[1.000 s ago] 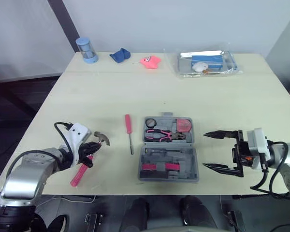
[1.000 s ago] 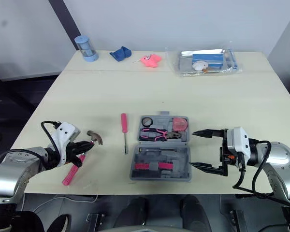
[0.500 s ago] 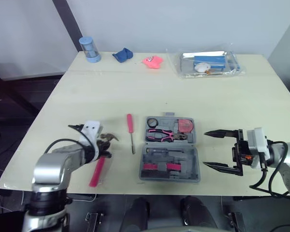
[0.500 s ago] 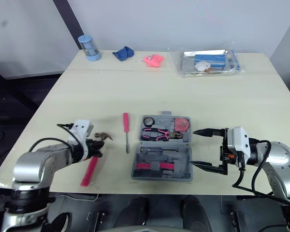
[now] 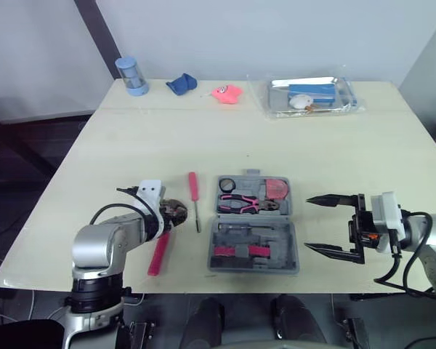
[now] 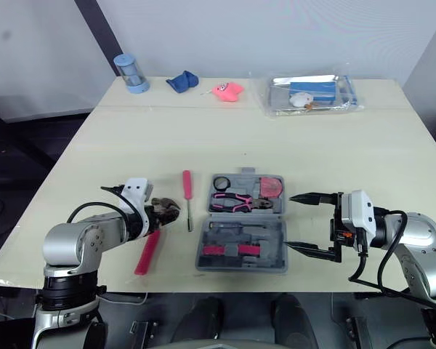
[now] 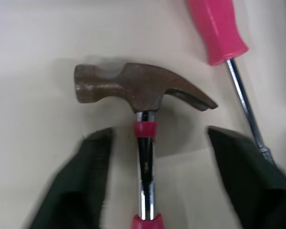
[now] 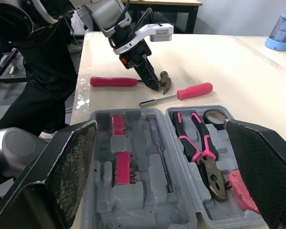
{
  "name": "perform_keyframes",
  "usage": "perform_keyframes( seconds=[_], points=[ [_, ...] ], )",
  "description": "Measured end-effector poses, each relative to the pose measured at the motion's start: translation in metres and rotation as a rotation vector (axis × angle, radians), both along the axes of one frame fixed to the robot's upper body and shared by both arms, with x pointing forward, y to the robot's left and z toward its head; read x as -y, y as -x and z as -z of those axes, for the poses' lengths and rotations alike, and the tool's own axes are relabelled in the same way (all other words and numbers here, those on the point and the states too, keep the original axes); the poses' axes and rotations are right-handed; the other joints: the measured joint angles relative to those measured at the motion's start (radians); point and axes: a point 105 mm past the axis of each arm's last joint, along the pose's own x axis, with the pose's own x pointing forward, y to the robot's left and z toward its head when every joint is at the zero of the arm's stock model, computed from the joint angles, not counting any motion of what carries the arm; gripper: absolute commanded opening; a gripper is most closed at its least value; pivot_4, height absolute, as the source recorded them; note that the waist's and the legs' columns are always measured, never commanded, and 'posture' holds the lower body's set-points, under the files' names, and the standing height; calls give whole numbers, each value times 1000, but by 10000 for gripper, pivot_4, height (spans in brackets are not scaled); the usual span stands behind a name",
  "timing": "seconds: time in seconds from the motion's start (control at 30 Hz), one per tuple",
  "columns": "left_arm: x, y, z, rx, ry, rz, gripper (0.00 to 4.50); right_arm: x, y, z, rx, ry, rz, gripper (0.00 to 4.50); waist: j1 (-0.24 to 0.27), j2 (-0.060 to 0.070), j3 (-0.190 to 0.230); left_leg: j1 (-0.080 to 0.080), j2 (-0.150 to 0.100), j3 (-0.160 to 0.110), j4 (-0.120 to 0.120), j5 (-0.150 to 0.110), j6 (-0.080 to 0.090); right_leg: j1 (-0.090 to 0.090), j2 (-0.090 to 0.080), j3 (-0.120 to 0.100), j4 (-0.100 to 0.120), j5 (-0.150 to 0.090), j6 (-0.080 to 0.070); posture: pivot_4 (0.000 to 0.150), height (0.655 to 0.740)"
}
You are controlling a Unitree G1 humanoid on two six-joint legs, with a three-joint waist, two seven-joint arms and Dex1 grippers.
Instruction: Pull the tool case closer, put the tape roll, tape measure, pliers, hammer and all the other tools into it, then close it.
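Straddling the hammer (image 7: 133, 90) at its neck, my left pincer (image 7: 158, 136) stands wide, fingers clear of the steel. The hammer lies on the table (image 5: 312, 145), just left of the screwdriver (image 5: 194, 190) and the open tool case (image 5: 253, 251). Probably head-heavy, rigid and slick-shafted; best gripped near the head.

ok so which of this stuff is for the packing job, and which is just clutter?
Job: tool case, hammer, screwdriver; already in the case: pliers, tape roll, tape measure.
Clutter, far edge: blue cup, blue cloth, pink toy, clear bag.
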Motion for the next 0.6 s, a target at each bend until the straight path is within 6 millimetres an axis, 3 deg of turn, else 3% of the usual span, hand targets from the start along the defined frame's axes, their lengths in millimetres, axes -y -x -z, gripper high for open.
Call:
perform_keyframes(
  seconds=[0.27, 0.5, 0.6],
  points=[
    [-13, 14, 9, 131, -36, -42, 43991, 2, 1, 1, -6, 3, 8, 45000, 5, 0, 0, -1, 0, 0, 0, 0, 0, 0, -1, 0, -1, 0, 0, 1500, 7400],
    [-1, 4, 0, 316, -10, -2, 43991, 2, 0, 1, -3, 4, 8, 45000, 12, 0, 0, -1, -1, 1, 0, 0, 0, 0, -2, 0, -1, 0, 0, 1500, 7400],
    [5, 3, 9, 332, 26, -10, 36555, 3, 0, 0, -3, 5, 8, 45000, 10, 0, 0, -1, -1, 1, 0, 0, 0, 0, -1, 0, -1, 0, 0, 1500, 7400]
  ],
)
